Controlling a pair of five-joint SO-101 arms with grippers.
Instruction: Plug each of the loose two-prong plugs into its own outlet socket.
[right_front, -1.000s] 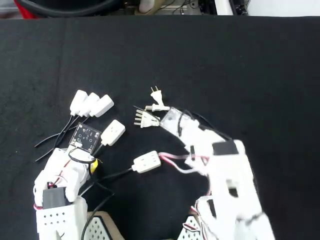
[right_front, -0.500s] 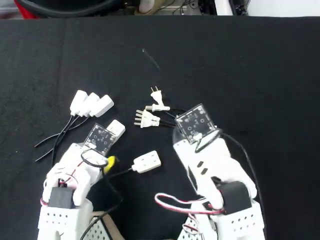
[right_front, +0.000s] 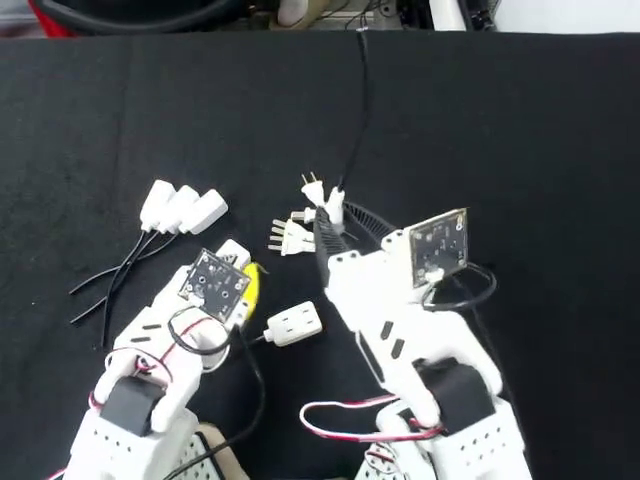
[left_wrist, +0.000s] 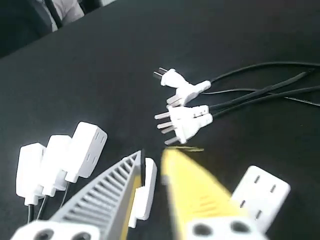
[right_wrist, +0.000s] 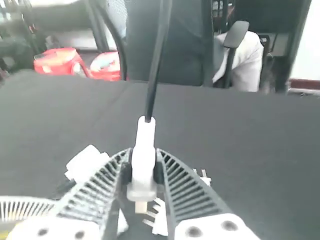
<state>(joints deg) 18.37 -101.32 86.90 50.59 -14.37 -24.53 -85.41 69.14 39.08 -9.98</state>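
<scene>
Since the frame half a second earlier, the right arm's camera board has shifted right and tilted. A black cord (right_front: 359, 105) now runs from the right end effector (right_wrist: 143, 156) to the far edge of the black surface (right_front: 540, 130). The left arm has advanced farther and rightward, up to the lone socket (right_front: 233, 253).

Right end effector: closed firmly on the body of a white plug (right_wrist: 144, 131). The plug is held upright between both ribbed fingers (right_wrist: 182, 187), prongs pointing down. The black cord leaves the top of this plug.

Left end effector (left_wrist: 152, 156): jaws parted, nothing held. The lone socket lies in the gap, close against the grey finger (left_wrist: 107, 192), and the yellow finger (left_wrist: 192, 190) stands apart from it. Whether the grey finger touches the socket cannot be told.

Remaining items:
- Loose plugs (right_front: 291, 237) lie on the surface just left of the right end effector.
- One further plug (right_front: 312, 188) lies just beyond them, prongs pointing far.
- A row of three sockets (right_front: 181, 207) sits far and left of the left end effector, its cords trailing toward the near left.
- One more socket (right_front: 295, 323) lies between the two arms, nearer than the loose plugs, slots facing up.
</scene>
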